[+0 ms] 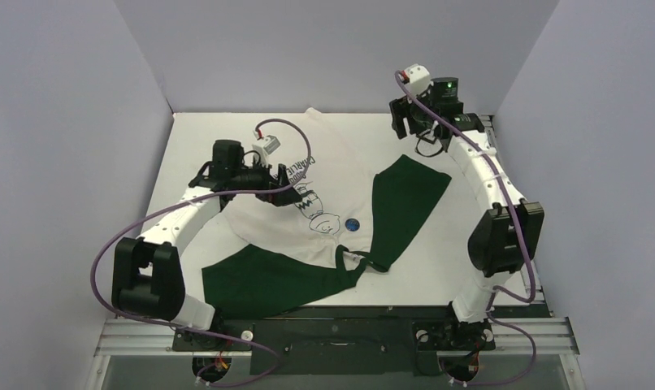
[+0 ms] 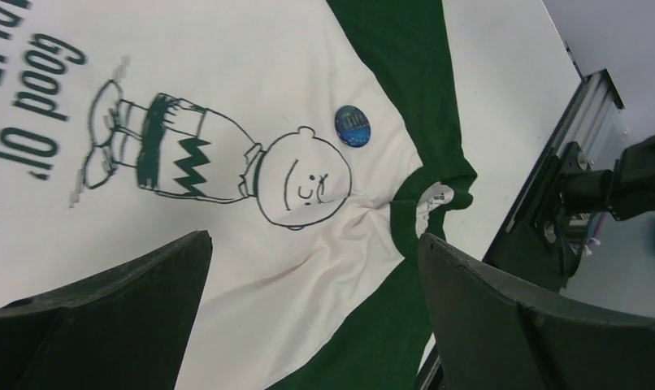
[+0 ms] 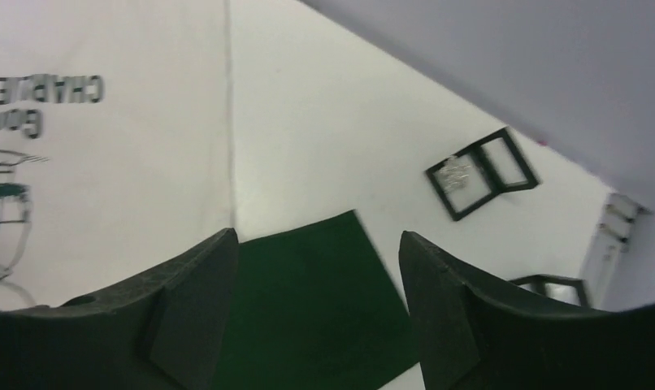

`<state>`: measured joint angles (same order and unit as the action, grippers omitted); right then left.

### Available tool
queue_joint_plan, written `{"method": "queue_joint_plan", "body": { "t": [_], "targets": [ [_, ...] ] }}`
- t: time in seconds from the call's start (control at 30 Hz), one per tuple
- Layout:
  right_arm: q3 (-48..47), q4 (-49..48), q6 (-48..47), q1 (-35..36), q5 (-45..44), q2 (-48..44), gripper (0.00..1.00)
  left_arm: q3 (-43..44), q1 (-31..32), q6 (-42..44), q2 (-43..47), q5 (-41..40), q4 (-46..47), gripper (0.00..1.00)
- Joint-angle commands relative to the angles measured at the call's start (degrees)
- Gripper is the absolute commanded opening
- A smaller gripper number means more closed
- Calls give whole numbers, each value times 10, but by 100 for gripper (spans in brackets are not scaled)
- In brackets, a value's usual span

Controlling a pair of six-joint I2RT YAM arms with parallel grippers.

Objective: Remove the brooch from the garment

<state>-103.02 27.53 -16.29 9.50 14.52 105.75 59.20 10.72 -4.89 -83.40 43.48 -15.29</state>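
The garment (image 1: pixel 308 203) is lying spread face up on the white surface (image 1: pixel 202 138), with its collar pointing toward the arm bases. One dark green sleeve is stretching along the garment's near side and the other is running off to the right of the collar. The brooch (image 2: pixel 353 126), a small round blue badge, is sitting pinned on the garment's white chest, just beside the printed cartoon head and near the green collar trim. The left claw (image 2: pixel 308 317) is hovering over the garment's printed middle, above the cartoon figure and lettering. Its jaws are standing wide apart and gripping nothing, and it is staying clear of the brooch. The right claw (image 3: pixel 316 325) is hanging above the garment's far right side, over the end of the right-hand sleeve. Its jaws are spread with nothing between them, and green cloth and bare surface are showing below. A small black frame (image 3: pixel 483 175) is lying on the surface just off the garment's far side.
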Motion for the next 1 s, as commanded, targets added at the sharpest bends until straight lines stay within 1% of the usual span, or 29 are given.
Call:
{"method": "queue_joint_plan", "body": {
  "t": [0.0,0.03,0.07,0.1,0.13,0.17,0.2,0.23,0.27,0.3,0.33,0.37,0.4,0.43,0.47,0.5,0.6,0.83,0.97],
  "targets": [
    [111,45,119,11,140,-48,65,16,34,-13,-37,35,50,96],
    [148,38,144,13,168,-63,64,1,39,-44,-41,55,73,96],
    [167,34,153,18,180,-70,61,-7,49,-65,-48,62,133,97],
    [202,23,179,22,195,-82,60,-25,55,-108,-51,75,164,99],
    [220,17,189,31,201,-88,58,-31,66,-127,-60,79,218,97],
    [252,2,206,36,210,-99,57,-43,72,-167,-65,87,267,92],
    [269,-8,213,46,213,-104,53,-48,83,-187,-77,90,293,87],
    [301,-27,229,51,216,-113,51,-57,89,-228,-83,95,346,84],
    [316,-38,236,60,218,-116,46,-61,101,-245,-98,97,367,78],
    [339,-55,248,64,219,-118,44,-64,107,-274,-106,96,399,74],
    [348,-62,253,71,219,-118,40,-64,120,-288,-125,94,409,68],
    [362,-76,264,72,221,-112,37,-64,126,-321,-136,91,439,64],
    [372,-82,269,74,222,-109,35,-65,133,-336,-158,89,457,57],
    [376,-93,278,74,221,-101,33,-66,140,-369,-170,87,496,55],
    [386,-106,283,73,219,-98,33,-66,143,-384,-192,83,512,51],
    [391,-114,295,73,216,-91,32,-63,149,-407,-215,80,530,50],
    [413,-147,319,73,216,-74,30,-48,162,-430,-253,68,554,45],
    [434,-196,349,72,200,-40,23,-27,188,-461,-332,35,580,39],
    [440,-212,360,73,200,-27,20,-18,190,-463,-359,17,582,38]
  ]
}}
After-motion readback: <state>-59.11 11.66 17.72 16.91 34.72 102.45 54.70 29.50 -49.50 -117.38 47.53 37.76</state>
